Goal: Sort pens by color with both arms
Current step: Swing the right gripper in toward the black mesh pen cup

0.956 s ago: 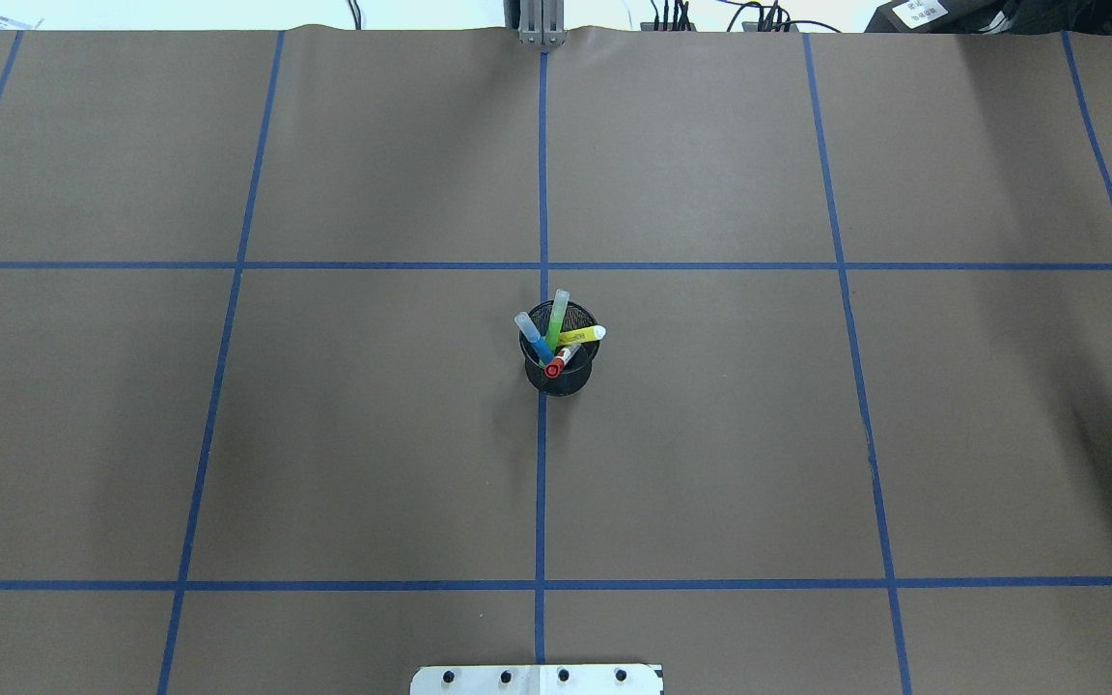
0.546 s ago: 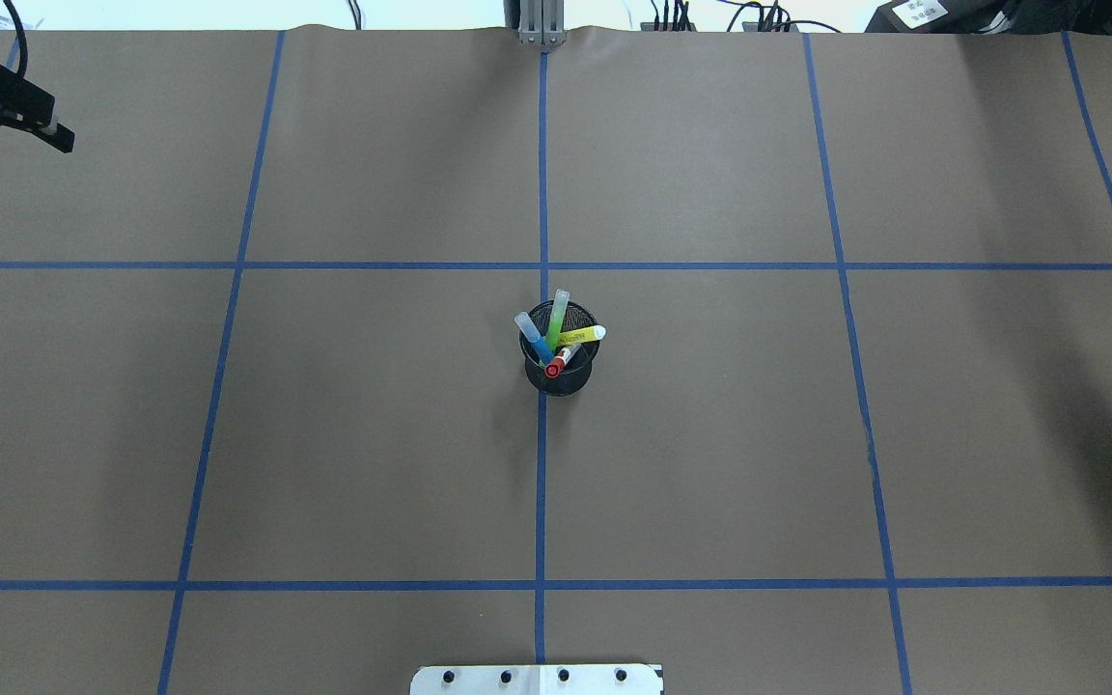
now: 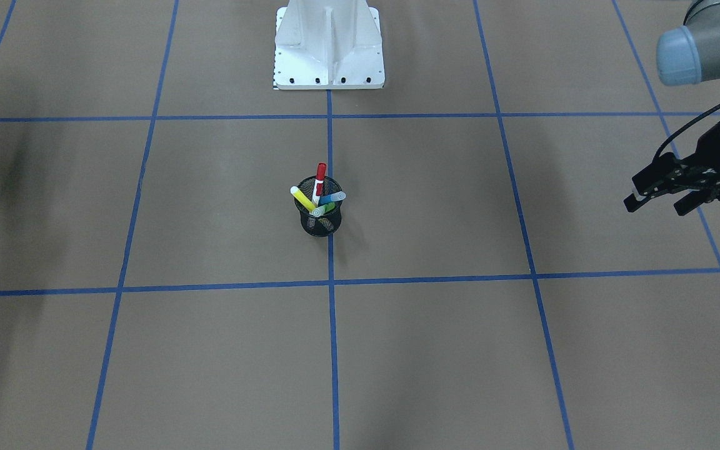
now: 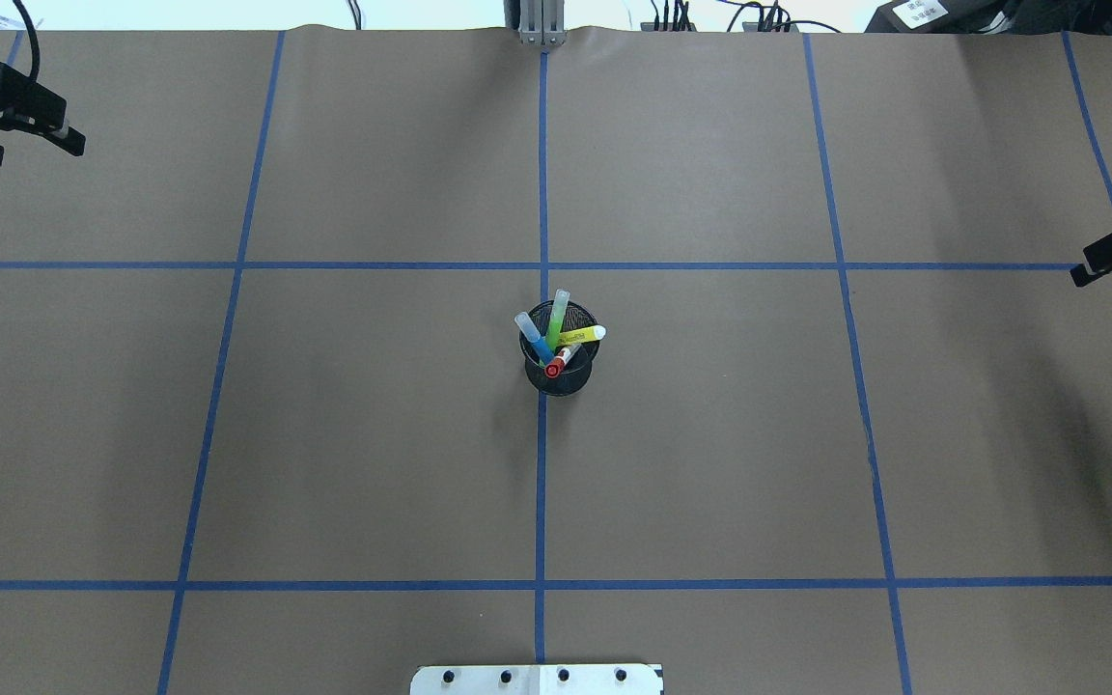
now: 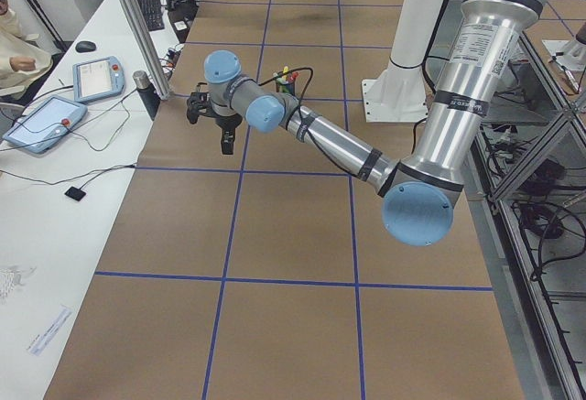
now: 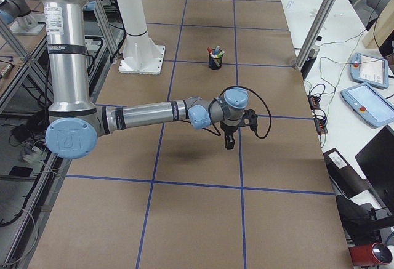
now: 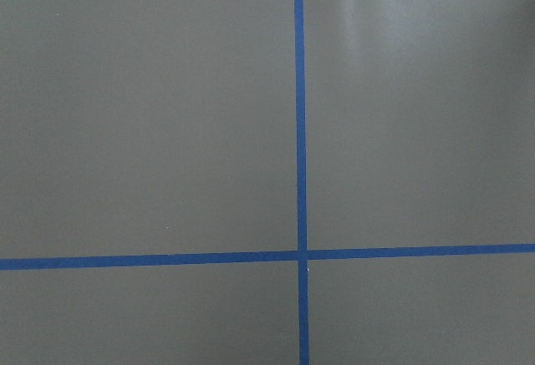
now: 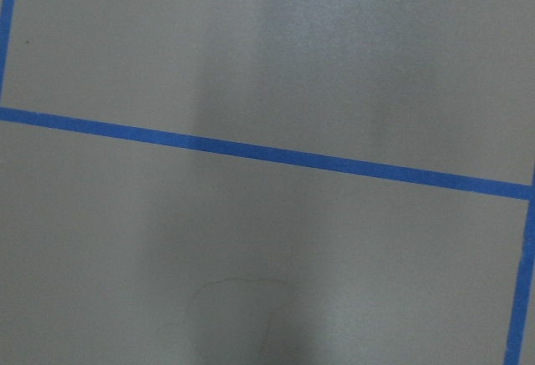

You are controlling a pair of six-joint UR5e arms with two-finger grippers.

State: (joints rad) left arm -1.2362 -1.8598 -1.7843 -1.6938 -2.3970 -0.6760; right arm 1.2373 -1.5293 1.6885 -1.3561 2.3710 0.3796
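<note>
A black wire-mesh cup [image 4: 561, 378] stands at the table's middle on the centre tape line. It holds all four pens: blue [image 4: 530, 335], light green [image 4: 558, 311], yellow [image 4: 585, 335] and the white one with the red cap [image 4: 554, 368]. The front view shows the cup [image 3: 317, 226] with the red cap [image 3: 320, 171] uppermost. My left gripper [image 4: 32, 152] is open and empty at the far left corner, far from the cup; it also shows in the front view [image 3: 655, 205]. My right gripper [image 4: 1104, 259] is cut off by the right edge, but it is open and empty.
Brown paper [image 4: 710, 463] with a blue tape grid [image 4: 542, 483] covers the table. The white pedestal base [image 3: 329, 47] stands at the near edge. Both wrist views show only paper and tape. Tablets and cables [image 6: 366, 90] lie beyond the far edge.
Both grippers have come further into the overhead view, the left from the far left corner and the right from the right edge. The cup and pens have not moved.
</note>
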